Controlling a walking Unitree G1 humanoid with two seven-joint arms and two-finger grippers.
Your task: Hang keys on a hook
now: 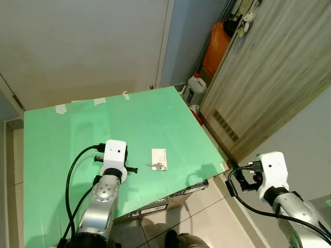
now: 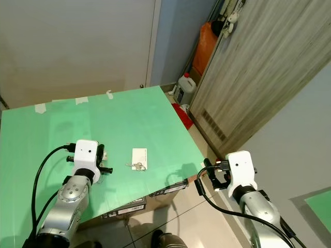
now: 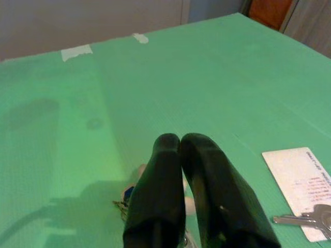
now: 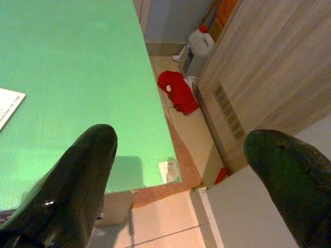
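A small bunch of silver keys [image 1: 159,166] is seen lying flat on a green-covered table [image 1: 62,150], its ring resting on the near end of a white card [image 1: 159,155], toward the near right part of the surface. The left gripper [image 3: 180,147] is held low over the table just left of the keys, its two black fingers pressed together with nothing between them. The right gripper [image 4: 181,155] is held off the table's right edge, above the tiled floor [image 4: 181,124], its fingers spread wide and empty. A wood-grain door [image 1: 279,67] is shown at the far right, where a small pale ornament [image 1: 247,19] hangs near the top edge; whether a hook is there cannot be told. A white plastic jug [image 4: 198,49] and a red cloth [image 4: 177,90] are seen on the floor beside the door.

The keys are judged to be light, hard and slick metal, loosely linked so that they will swing and jangle once lifted. Lying flat, they offer little height to pinch, and the card beneath may slide or be lifted with them. The ring or the bow of a key is judged the best place to be gripped, so that the ring is left free for a hook.
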